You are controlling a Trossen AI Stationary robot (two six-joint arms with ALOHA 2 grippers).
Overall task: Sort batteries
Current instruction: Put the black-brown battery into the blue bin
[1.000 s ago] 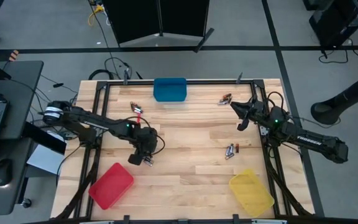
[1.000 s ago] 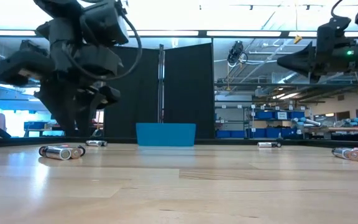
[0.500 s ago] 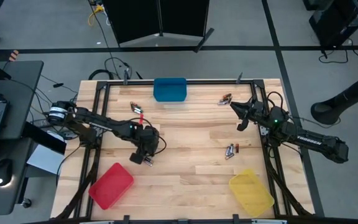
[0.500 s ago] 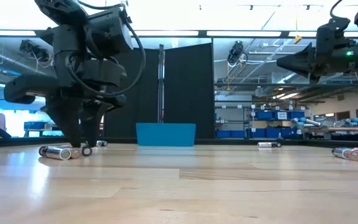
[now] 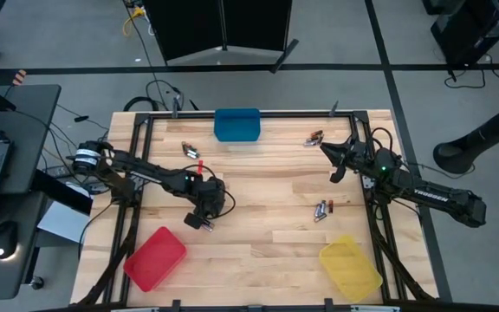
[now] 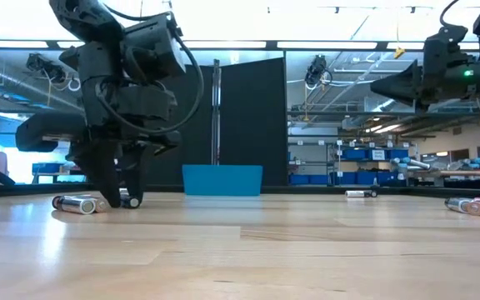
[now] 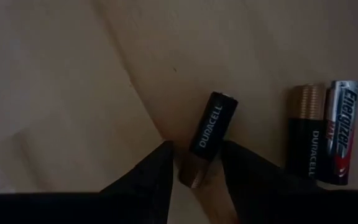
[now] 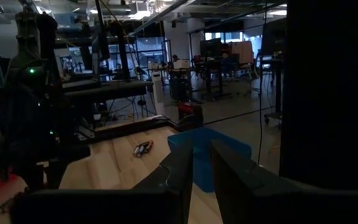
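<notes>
Overhead, a wooden table (image 5: 258, 195) holds three bins and scattered batteries, with one dark arm on each side. At far left, a red bin (image 5: 155, 258) sits near the front corner, just below the left gripper (image 5: 202, 220). That gripper points down at the tabletop, its fingers partly open and empty. In its wrist view, a small black battery (image 7: 206, 138) lies directly between the two fingertips (image 7: 157, 167), its copper end nearest the wrist. The long axis runs forward and slightly sideways, roughly along the fingers rather than across them, so a closing grip would likely press its round sides. White lettering on it reads DURACELL. Just beyond one finger lies a pair (image 7: 323, 134), side by side and touching: one black and copper marked DURACELL, one silver marked Energizer. Further right, a blue bin (image 5: 236, 124) stands at the table's far edge. More batteries (image 5: 321, 209) lie nearer the right arm. The right gripper (image 5: 336, 161) hovers high, fingers slightly parted around nothing. A yellow bin (image 5: 350, 268) sits front right.
</notes>
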